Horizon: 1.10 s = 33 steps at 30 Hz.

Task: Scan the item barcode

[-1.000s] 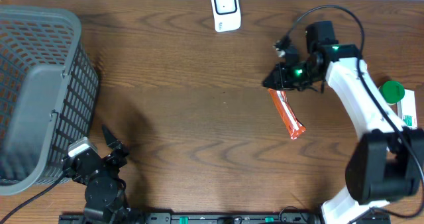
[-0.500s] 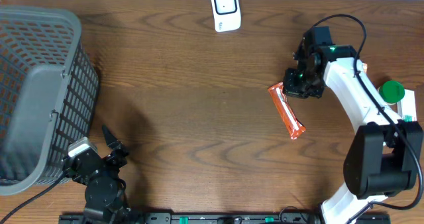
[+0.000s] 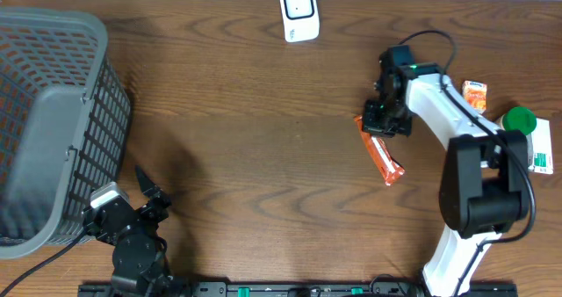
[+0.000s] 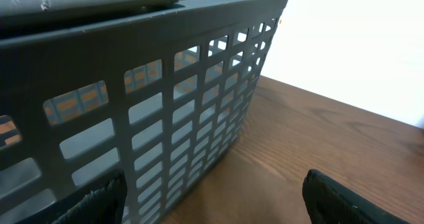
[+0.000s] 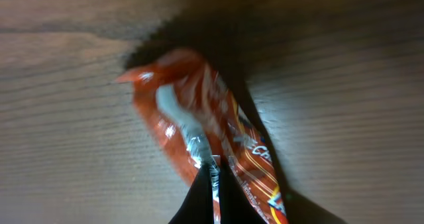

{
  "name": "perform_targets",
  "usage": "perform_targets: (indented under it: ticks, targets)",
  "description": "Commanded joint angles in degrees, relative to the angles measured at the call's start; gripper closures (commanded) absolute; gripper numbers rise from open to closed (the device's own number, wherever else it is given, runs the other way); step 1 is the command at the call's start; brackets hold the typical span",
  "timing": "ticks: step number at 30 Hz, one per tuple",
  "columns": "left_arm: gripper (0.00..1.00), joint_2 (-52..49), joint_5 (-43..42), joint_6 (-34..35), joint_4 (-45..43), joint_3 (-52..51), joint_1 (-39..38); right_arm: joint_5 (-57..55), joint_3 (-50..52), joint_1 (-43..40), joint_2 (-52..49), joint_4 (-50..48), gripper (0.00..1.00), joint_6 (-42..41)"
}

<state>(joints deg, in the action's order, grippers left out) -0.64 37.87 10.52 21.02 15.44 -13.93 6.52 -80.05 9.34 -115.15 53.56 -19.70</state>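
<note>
Pointing down at the orange snack packet (image 5: 199, 114), the right gripper (image 5: 213, 179) has its fingers drawn together, tips on the packet's silvery crease; whether any film is pinched between them cannot be told; the packet's other end trails away from the hand, flat on the wooden table (image 3: 263, 156); the white scanner (image 3: 299, 11) stands well apart from this hand; the left gripper (image 3: 151, 190) has its fingers spread wide on nothing, the grey basket (image 4: 165, 85) just ahead of it.
</note>
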Motion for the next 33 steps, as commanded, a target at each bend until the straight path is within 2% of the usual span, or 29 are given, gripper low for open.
perform_targets:
  ticks: [1,5,9,13,18,23,27,33]
  targets:
    - [0.14,0.04,0.74,0.31,-0.02,0.2,0.09,-2.51,0.46,0.9,-3.5,-0.5,0.99,-4.02]
    - [0.15,0.04,0.72,0.31,-0.02,0.2,0.09,-2.69,0.46,0.94,-7.02,-2.45,0.99,-3.78]
    - [0.15,0.04,0.74,0.33,-0.02,0.2,0.09,2.21,0.37,2.01,-7.45,-4.72,0.99,3.45]
    - [0.15,0.04,0.72,0.31,-0.02,0.2,0.09,3.82,-1.16,3.21,-5.88,-5.33,0.99,6.49]
    - [0.15,0.04,0.72,0.31,-0.02,0.2,0.09,21.24,-2.14,5.92,-4.11,-5.29,0.99,20.52]
    - [0.15,0.04,0.74,0.31,-0.02,0.2,0.09,19.47,-2.03,10.67,-4.11,-0.48,0.99,27.1]
    - [0.15,0.04,0.74,0.31,-0.02,0.2,0.09,16.44,-2.36,14.38,-3.93,0.52,0.99,26.32]
    - [0.15,0.04,0.74,0.31,-0.02,0.2,0.09,16.44,-6.1,16.15,-1.53,1.4,0.99,20.15]
